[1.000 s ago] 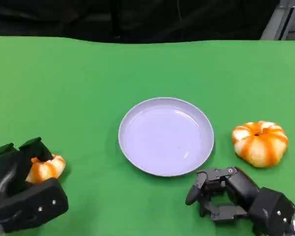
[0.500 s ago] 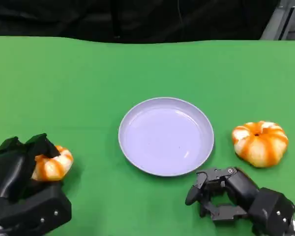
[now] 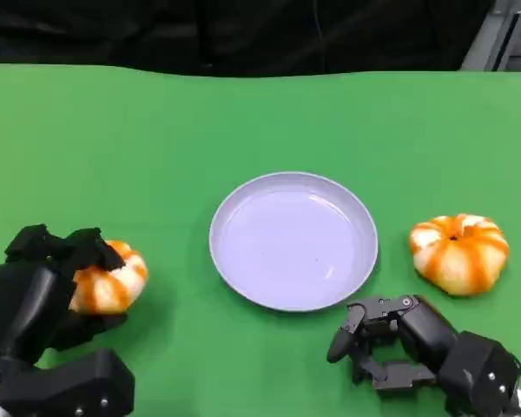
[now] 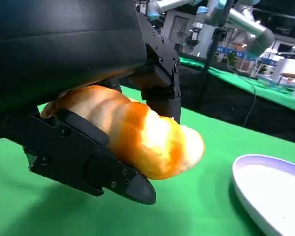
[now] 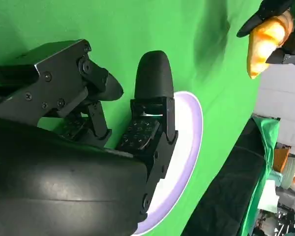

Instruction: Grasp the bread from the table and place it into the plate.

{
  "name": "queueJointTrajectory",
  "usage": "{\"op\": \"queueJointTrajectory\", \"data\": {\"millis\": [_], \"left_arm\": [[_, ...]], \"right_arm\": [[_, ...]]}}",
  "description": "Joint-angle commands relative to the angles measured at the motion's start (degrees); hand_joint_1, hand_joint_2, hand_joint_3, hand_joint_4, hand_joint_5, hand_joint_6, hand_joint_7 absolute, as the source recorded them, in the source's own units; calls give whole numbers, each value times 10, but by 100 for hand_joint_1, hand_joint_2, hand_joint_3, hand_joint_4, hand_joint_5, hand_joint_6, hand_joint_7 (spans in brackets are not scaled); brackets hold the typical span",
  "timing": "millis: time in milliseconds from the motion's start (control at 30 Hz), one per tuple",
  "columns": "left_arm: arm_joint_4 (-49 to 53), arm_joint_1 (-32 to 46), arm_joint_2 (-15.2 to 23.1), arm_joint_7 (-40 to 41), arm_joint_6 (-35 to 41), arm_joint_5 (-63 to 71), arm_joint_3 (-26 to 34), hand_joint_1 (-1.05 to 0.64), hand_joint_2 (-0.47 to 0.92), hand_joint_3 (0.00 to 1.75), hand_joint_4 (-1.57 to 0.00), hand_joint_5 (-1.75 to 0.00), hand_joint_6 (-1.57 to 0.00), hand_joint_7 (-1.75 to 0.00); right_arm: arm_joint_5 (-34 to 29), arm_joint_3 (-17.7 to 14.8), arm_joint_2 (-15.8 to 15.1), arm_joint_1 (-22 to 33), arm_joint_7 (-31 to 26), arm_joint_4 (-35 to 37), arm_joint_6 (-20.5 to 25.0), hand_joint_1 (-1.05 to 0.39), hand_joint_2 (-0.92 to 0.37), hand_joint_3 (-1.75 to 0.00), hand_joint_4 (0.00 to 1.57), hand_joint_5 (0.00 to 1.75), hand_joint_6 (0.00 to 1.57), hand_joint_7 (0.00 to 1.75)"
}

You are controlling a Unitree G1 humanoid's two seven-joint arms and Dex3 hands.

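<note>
Bread (image 3: 109,279) sits clamped between the left hand's (image 3: 48,291) fingers (image 4: 88,157); right hand (image 3: 399,343) curled, holding nothing.

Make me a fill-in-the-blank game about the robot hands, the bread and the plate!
1. The left robot hand is holding a piece of ____.
2. The plate has ____ on it right now.
3. The other bread lies on the green table, on the ____ side of the plate.
4. The right robot hand holds ____.

Missing words: bread; nothing; right; nothing
</note>
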Motion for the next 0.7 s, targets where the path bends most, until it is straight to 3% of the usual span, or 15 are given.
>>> {"op": "queueJointTrajectory", "data": {"millis": [33, 233, 533, 700], "left_arm": [[-47, 11, 7, 11, -9, 11, 8, -5, 82, 0, -57, -170, -66, -135], [-76, 7, 2, -3, -5, 18, 4, -4, 82, 0, -54, -173, -63, -138], [-93, -11, -7, -18, -11, 28, -5, -1, 81, 0, -58, -167, -69, -128], [-93, -26, -8, -25, -16, 34, -12, -2, 82, 0, -55, -171, -66, -134]], "right_arm": [[5, -3, -4, -2, 1, 1, 0, 21, -63, -96, 99, 128, 99, 94], [2, -2, -3, -4, -2, 3, 3, 19, -62, -96, 99, 129, 99, 94], [3, -2, -1, -6, -3, 4, 5, 20, -62, -97, 98, 130, 99, 94], [3, -2, 2, -7, -5, 4, 5, 21, -62, -97, 98, 130, 100, 94]]}}
